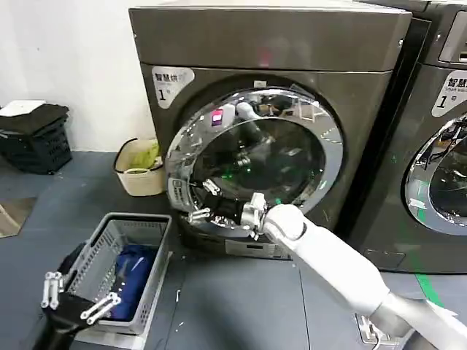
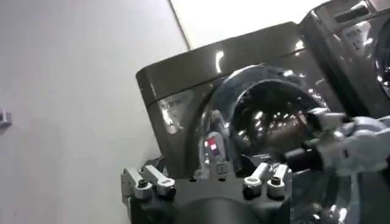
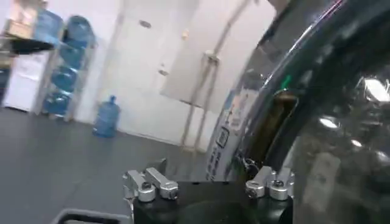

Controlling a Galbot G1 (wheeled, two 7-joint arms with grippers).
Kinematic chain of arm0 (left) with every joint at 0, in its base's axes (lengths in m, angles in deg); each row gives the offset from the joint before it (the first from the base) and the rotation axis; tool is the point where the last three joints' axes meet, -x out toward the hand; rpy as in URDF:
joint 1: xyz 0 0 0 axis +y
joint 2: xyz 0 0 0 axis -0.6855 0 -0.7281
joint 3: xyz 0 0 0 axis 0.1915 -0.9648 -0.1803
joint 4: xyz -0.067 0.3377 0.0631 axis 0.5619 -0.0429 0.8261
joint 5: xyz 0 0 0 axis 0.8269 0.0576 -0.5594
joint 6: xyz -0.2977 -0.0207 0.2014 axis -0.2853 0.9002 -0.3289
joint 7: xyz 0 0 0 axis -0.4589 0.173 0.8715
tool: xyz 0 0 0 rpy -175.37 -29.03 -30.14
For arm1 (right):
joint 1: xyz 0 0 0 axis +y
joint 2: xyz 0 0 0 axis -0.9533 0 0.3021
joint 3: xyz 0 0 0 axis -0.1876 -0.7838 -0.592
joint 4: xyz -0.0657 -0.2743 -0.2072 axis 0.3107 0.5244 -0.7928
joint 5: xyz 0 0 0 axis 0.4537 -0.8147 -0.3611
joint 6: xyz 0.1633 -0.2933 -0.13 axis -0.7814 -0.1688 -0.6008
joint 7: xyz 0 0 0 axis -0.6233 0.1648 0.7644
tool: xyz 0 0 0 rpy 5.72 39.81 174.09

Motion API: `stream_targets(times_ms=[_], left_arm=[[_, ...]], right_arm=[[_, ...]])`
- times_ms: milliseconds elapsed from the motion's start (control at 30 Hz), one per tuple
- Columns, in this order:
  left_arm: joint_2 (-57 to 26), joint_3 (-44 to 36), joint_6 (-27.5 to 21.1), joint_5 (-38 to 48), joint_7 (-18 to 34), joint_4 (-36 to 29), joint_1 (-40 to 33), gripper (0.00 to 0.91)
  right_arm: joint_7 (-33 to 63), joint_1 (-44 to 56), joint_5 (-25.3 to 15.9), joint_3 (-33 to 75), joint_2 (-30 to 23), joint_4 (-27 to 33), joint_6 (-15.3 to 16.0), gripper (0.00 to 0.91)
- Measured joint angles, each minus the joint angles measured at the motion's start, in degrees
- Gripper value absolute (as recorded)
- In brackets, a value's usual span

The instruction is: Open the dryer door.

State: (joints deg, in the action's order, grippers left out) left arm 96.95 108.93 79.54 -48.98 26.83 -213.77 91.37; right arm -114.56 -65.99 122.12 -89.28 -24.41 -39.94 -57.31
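The dryer (image 1: 292,51) is a dark grey-brown machine with a "1" sticker (image 1: 169,84). Its door (image 1: 321,117), chrome-ringed with dark glass, stands slightly ajar at its left edge, where the grey inner rim (image 1: 176,191) shows. My right gripper (image 1: 201,201) is at that lower-left rim, open, its fingers on either side of the door edge. In the right wrist view the right gripper (image 3: 208,185) has one finger (image 3: 270,182) close against the door edge (image 3: 268,122). My left gripper (image 1: 76,297) hangs open low at the left, over a basket. From the left gripper (image 2: 207,182) the door (image 2: 268,115) is seen farther off.
A grey laundry basket (image 1: 136,219) holding blue cloth (image 1: 131,273) sits on the floor left of the dryer. A cream bin (image 1: 125,173) and a black crate (image 1: 36,138) stand by the wall. A second grey machine (image 1: 438,65) adjoins on the right. Water bottles (image 3: 108,115) stand across the room.
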Motion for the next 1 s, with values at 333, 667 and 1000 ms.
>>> stream_targets(times_ms=[333,667,1000], left_arm=[[-2.2,1.2,-0.5,1.0,-0.2,1.3,-1.9,0.907],[-5.3,1.1,-1.9,2.5,-0.3,3.3,-4.8,0.907],[-11.8,-2.9,-4.0,2.9,-0.3,6.9,-12.8,0.907]], right_arm=[[-13.8,-0.1,8.8,-0.9,4.5,-2.3,-3.9,0.907],[-23.0,2.6,10.9,0.7,9.1,-7.1,-4.3,0.907],[-30.7,7.0,11.3,5.2,15.9,-13.3,-3.7,0.907]])
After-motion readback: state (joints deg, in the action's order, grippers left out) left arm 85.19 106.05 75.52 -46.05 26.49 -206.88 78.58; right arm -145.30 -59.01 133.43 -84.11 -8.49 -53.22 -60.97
